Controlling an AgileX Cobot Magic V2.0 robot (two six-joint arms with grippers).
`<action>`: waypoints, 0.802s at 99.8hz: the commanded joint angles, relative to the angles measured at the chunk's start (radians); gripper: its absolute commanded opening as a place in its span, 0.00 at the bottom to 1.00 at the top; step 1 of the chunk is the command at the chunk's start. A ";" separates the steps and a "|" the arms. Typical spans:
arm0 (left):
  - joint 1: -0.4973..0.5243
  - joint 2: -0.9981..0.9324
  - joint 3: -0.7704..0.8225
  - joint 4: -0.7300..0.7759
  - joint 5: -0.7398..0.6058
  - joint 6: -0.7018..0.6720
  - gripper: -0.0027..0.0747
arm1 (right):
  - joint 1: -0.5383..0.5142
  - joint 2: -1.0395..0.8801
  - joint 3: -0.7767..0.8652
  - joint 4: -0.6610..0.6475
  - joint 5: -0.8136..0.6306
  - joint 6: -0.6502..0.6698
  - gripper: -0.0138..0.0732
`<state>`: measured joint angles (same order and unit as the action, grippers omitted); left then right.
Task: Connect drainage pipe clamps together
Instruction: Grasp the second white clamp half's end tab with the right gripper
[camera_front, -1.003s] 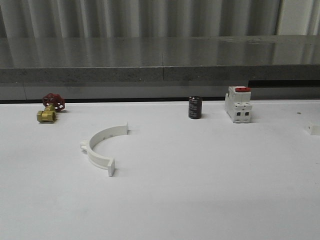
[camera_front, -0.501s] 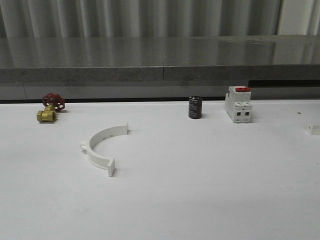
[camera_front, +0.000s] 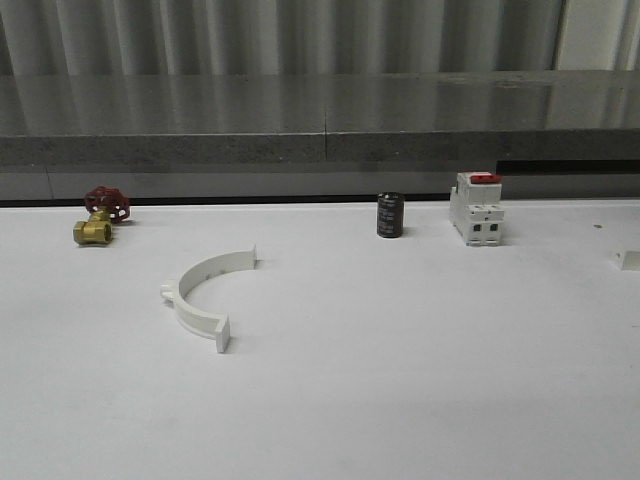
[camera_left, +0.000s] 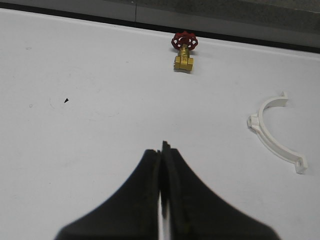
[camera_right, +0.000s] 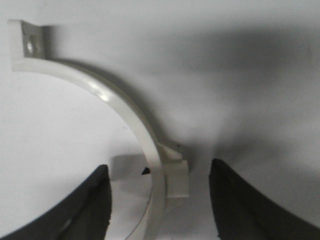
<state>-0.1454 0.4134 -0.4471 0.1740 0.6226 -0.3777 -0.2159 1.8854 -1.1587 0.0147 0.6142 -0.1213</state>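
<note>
On the white table: every line below is placed from the curved clamp half that lies near the left middle.

First clamp half (camera_front: 203, 290): a white half ring that lies flat on the table (camera_front: 400, 380). Its open side faces the right. It has a flat tab at each end and a small lug on its outer curve. Nothing touches it.

Second clamp half (camera_right: 127, 107): also white and curved, seen up close from the right wrist. It lies on the table. One end tab has a small hole in it. A small lug sticks out from its outer side.

Right gripper (camera_right: 160, 200): its two dark fingers are spread wide, one on each side of the second clamp half. The band and its lug sit in the gap. I cannot tell if a finger touches the band.

Left gripper (camera_left: 162, 165): its two black fingers are pressed together with nothing between them. It is over bare table, well apart from the first clamp half.

Brass valve (camera_front: 98, 218): it has a red wheel handle. It sits behind the first clamp half, toward the left.

Black can (camera_front: 390, 215): a small dark cylinder that stands upright, behind the first clamp half and to its right.

Breaker (camera_front: 476, 208): a white box with a red switch on top. It stands just past the black can, farther right.
</note>
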 joint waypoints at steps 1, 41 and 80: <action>-0.003 0.007 -0.028 0.007 -0.067 0.001 0.01 | -0.010 -0.042 -0.030 0.000 -0.027 -0.011 0.50; -0.003 0.007 -0.028 0.007 -0.067 0.001 0.01 | -0.010 -0.042 -0.030 0.000 -0.033 -0.011 0.21; -0.003 0.007 -0.028 0.007 -0.067 0.001 0.01 | 0.018 -0.098 -0.069 0.145 0.061 -0.009 0.21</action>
<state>-0.1454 0.4134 -0.4471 0.1740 0.6226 -0.3777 -0.2138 1.8727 -1.1782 0.1041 0.6519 -0.1230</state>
